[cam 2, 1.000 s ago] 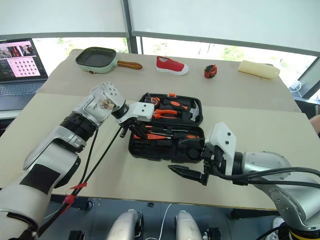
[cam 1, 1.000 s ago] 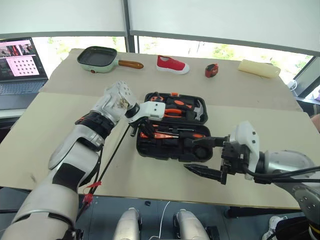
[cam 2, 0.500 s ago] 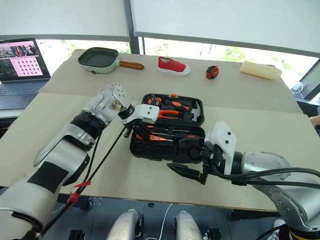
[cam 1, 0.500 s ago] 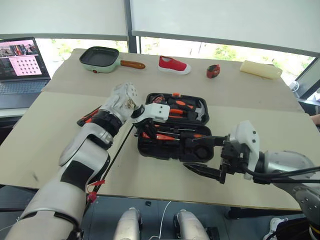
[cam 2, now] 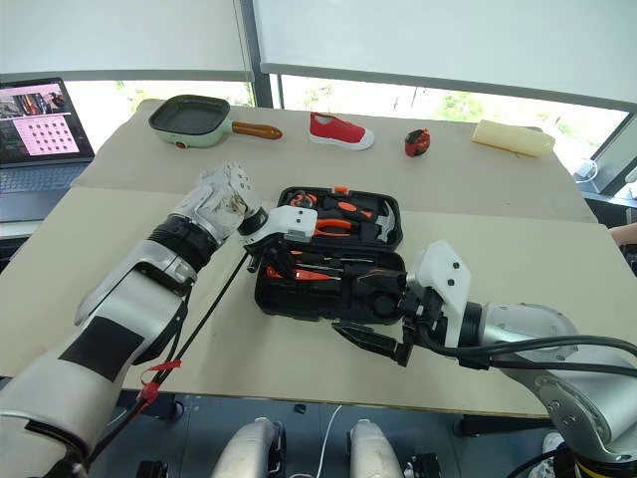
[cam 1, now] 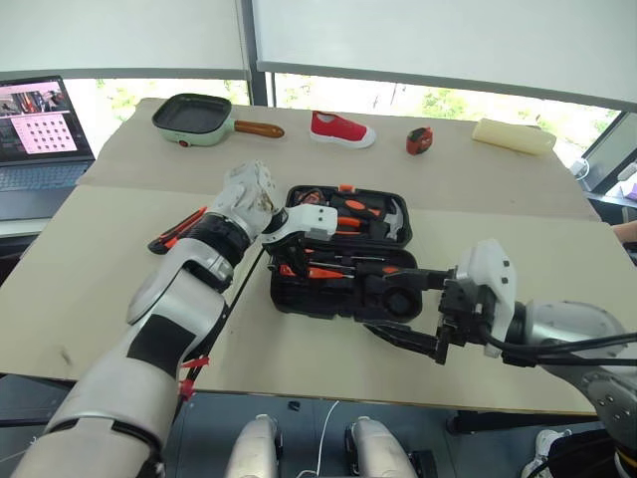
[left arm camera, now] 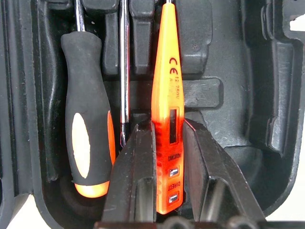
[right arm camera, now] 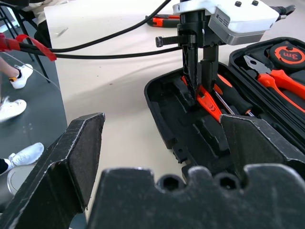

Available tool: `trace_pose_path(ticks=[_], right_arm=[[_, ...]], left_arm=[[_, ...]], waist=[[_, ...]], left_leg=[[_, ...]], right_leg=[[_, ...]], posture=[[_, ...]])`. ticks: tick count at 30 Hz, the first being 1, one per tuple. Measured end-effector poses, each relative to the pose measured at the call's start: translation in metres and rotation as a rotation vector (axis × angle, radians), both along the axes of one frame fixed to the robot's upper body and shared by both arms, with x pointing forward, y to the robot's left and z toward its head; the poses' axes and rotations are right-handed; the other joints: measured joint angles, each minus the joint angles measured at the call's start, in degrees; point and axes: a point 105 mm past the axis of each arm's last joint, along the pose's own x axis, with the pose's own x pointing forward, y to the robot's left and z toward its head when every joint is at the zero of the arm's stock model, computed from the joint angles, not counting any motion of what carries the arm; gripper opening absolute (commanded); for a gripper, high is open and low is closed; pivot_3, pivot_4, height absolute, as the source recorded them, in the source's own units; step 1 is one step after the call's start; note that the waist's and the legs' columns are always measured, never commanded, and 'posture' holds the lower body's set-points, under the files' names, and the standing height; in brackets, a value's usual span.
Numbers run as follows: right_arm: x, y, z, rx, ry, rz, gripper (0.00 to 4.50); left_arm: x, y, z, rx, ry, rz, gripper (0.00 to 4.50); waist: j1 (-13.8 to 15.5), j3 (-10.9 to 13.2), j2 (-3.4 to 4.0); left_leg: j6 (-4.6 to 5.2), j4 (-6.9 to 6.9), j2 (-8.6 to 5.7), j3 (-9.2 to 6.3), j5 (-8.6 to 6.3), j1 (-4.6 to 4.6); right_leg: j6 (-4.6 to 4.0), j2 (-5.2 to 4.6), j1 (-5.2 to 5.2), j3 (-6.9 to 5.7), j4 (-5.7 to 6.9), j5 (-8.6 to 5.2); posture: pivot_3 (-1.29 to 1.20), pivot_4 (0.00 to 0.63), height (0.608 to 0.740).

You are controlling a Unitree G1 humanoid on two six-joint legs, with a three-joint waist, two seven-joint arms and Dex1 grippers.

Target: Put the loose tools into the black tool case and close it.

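Left gripper (left arm camera: 162, 157) points down into the black tool case (cam 1: 299, 296), its two fingers straddling the slim orange tester screwdriver (left arm camera: 167, 95), which lies in its slot; whether they press on it I cannot tell. Just beside it sits an orange-and-black screwdriver (left arm camera: 88, 124). Right gripper (cam 1: 406, 311) hangs spread wide and empty at the case's near edge. Away from both, the utility knife (cam 1: 177, 230) lies loose on the table (cam 1: 80, 289), so packing looks partly done, lid open.
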Motion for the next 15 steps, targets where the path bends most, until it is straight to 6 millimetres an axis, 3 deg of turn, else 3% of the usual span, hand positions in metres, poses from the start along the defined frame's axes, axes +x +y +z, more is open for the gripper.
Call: trace_pose_path(ticks=[1, 3, 8, 11, 15], right_arm=[[0.000, 0.000, 0.000, 0.001, 0.002, 0.002, 4.50], [-0.001, 0.000, -0.002, 0.001, 0.007, 0.003, 4.50], [-0.001, 0.000, -0.003, 0.002, 0.013, 0.004, 4.50], [-0.001, 0.000, -0.003, 0.003, 0.015, 0.004, 4.50], [0.000, -0.001, -0.004, 0.003, 0.022, 0.003, 4.50]], left_arm=[[0.000, 0.003, 0.002, -0.016, 0.008, 0.006, 2.63], [0.000, 0.009, 0.008, -0.048, 0.007, 0.012, 2.63], [-0.001, 0.033, 0.047, -0.163, -0.070, 0.004, 2.63], [-0.003, 0.032, 0.061, -0.311, -0.102, -0.008, 1.95], [-0.002, 0.027, 0.040, -0.478, -0.077, 0.066, 0.42]], waist=[[0.0, 0.0, 0.00], [-0.1, 0.0, 0.00], [0.1, 0.0, 0.02], [0.4, 0.0, 0.05], [0.6, 0.0, 0.05]], left_leg=[[0.00, 0.00, 0.01, -0.02, 0.00, 0.00], [0.00, 0.00, 0.02, -0.07, 0.00, -0.03], [0.00, 0.00, 0.03, -0.14, 0.00, -0.02], [0.00, 0.06, 0.02, -0.12, 0.00, 0.01], [0.01, 0.25, 0.02, -0.09, -0.01, -0.05]], right_leg=[[0.00, 0.00, -0.02, 0.00, 0.00, 0.00], [0.00, 0.01, -0.06, 0.02, 0.02, 0.00], [0.00, -0.01, -0.04, 0.02, 0.02, 0.00], [0.02, -0.07, 0.05, -0.02, 0.01, 0.00], [0.04, -0.07, 0.07, -0.08, 0.06, 0.00]], posture=[[0.00, 0.150, 0.740], [0.00, 0.150, 0.740], [0.00, 0.150, 0.740], [0.00, 0.150, 0.740], [0.00, 0.150, 0.740]])
